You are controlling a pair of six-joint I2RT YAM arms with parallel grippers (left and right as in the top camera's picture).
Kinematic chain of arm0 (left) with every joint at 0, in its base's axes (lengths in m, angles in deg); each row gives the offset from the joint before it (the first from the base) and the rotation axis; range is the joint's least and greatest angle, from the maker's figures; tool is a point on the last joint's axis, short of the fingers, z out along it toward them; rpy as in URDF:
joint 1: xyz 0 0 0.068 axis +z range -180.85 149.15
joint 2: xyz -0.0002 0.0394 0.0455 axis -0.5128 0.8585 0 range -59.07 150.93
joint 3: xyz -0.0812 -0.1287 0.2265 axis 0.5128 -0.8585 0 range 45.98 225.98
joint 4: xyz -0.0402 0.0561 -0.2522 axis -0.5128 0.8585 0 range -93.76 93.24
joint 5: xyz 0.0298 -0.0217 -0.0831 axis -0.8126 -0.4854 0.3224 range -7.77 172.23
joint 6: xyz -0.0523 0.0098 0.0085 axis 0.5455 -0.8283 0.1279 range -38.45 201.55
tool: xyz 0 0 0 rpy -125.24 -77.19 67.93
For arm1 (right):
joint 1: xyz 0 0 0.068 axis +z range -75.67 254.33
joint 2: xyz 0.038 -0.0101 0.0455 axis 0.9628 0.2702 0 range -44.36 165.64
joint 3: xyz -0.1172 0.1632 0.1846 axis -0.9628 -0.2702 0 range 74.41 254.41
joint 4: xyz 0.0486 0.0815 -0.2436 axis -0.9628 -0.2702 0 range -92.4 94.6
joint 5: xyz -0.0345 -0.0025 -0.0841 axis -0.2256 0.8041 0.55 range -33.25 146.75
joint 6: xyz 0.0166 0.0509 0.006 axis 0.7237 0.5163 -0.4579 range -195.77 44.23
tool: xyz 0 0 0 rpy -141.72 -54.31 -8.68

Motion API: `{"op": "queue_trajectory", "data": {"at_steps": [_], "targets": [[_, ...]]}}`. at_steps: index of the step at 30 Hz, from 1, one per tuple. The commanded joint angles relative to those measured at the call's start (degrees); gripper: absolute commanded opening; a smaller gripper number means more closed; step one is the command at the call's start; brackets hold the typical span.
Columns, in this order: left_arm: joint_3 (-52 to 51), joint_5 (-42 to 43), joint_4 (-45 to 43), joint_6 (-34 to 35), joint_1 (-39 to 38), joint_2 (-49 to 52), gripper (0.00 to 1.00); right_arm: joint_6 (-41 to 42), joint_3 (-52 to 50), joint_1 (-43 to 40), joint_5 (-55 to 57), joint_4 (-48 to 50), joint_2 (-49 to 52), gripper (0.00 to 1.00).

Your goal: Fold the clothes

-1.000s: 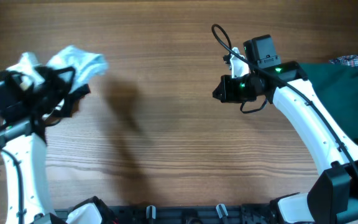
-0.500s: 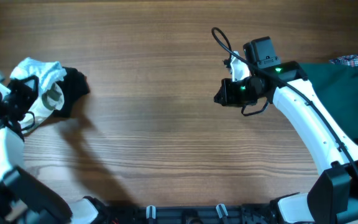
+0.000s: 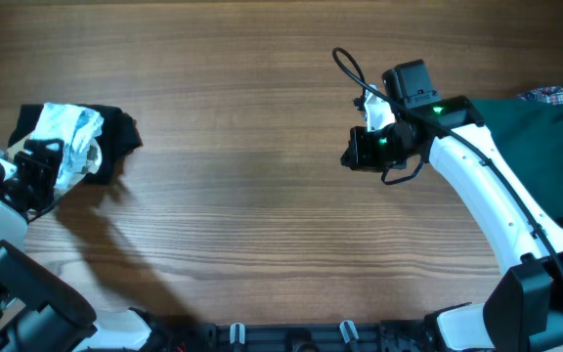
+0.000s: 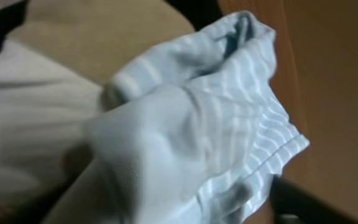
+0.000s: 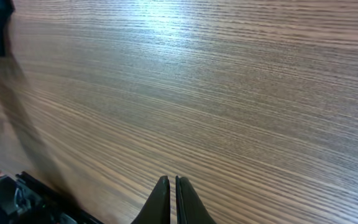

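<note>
The clothes in play are a pale blue-and-white striped garment, crumpled on a black cloth at the table's far left. In the left wrist view the striped garment fills the middle of the frame, lying loose between the jaws. My left gripper is over the garment's near edge, open, and one dark finger shows far out at the lower right. My right gripper hovers over bare wood right of centre. It is shut on nothing, fingertips together.
A large dark green garment covers the table's right end, with a plaid cloth behind it. A white cloth and a tan surface lie under the striped garment. The wooden table runs between the arms.
My left arm swung left and back with the striped garment, then its jaws opened and the garment settled on the black cloth. The right arm barely shifted.
</note>
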Motion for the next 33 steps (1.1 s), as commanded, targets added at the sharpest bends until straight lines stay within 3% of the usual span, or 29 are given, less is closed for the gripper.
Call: {"op": "queue_trajectory", "data": {"at_steps": [1,6,10,13,16,18,22,24,28,29,31,33], "targets": [[0.92,5.53,2.38,5.57,0.28,-4.33,1.0,-1.2,0.26,0.13,1.03,-0.87,0.44,0.05],[0.94,6.29,12.26,6.49,0.28,-17.53,1.0,-2.25,0.26,0.13,1.03,-1.29,0.44,0.05],[0.92,17.94,16.98,0.7,-1.68,-30.86,0.99,-2.67,0.26,0.13,0.85,-0.72,0.24,0.07],[0.92,20.33,20.7,-6.25,-10.27,-38.23,0.99,-6.58,0.9,0.13,-5.38,-0.42,-1.31,0.12],[0.92,19.21,21.77,-7.32,-20.52,-40.79,0.99,-6.93,1.79,0.13,-5.35,-0.15,-5.25,0.13],[1.51,10.12,22.86,-7.93,-32.63,-41.7,0.99,-6.88,2.54,0.15,-0.15,0.44,-11.76,0.16],[4.98,-25.51,28.2,-8.39,-52.78,-40.19,0.99,-6.93,2.64,0.13,7.37,2.89,-24.17,0.29],[9.44,-38.91,31.65,-8.39,-64.57,-38.23,1.0,-6.97,2.64,0.13,10.1,4.83,-32.7,0.36],[14.36,-54.86,38.38,-4.28,-80.89,-35.69,0.99,-7.1,2.62,0.13,10.12,5.05,-43.91,0.61],[14.34,-56.06,39.19,-3.1,-82.53,-35.41,1.0,-7.08,2.62,0.13,9.97,4.59,-45.09,0.7],[14.32,-56.63,40.37,-2.34,-84.67,-35.01,1.0,-6.91,2.62,0.13,9.99,3.48,-46.58,0.99],[14.29,-56.61,41.9,-2.34,-86.09,-34.27,1.0,-6.91,2.62,0.13,9.99,1.4,-47.52,0.99]]}}
